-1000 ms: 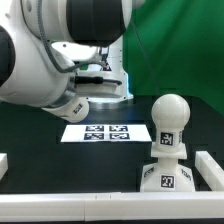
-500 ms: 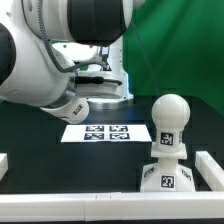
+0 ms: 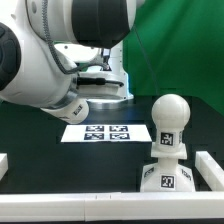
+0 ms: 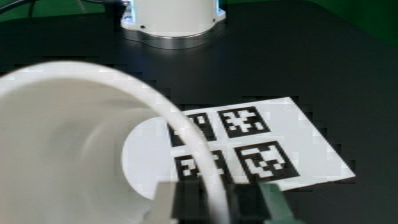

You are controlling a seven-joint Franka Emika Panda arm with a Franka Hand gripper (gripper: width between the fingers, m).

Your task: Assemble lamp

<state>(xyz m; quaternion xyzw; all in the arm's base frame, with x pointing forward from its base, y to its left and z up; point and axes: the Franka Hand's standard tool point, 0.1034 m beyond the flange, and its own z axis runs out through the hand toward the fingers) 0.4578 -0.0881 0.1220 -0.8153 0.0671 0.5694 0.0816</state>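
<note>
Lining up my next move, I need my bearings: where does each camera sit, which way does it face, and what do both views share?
Exterior view: off the arm, low beside the table, looking across it at the bulb standing on the base; the arm fills the exterior view's left.
Wrist view: on the wrist, looking down past the gripper, its fingers either side of the rim of the shade.
Both show the marker board and the white pedestal.

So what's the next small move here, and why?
Probably turn and tilt the shade in place, ready for the bulb. The gripper seems to pinch the shade's wall over the marker board, while the bulb already sits on the base.
</note>
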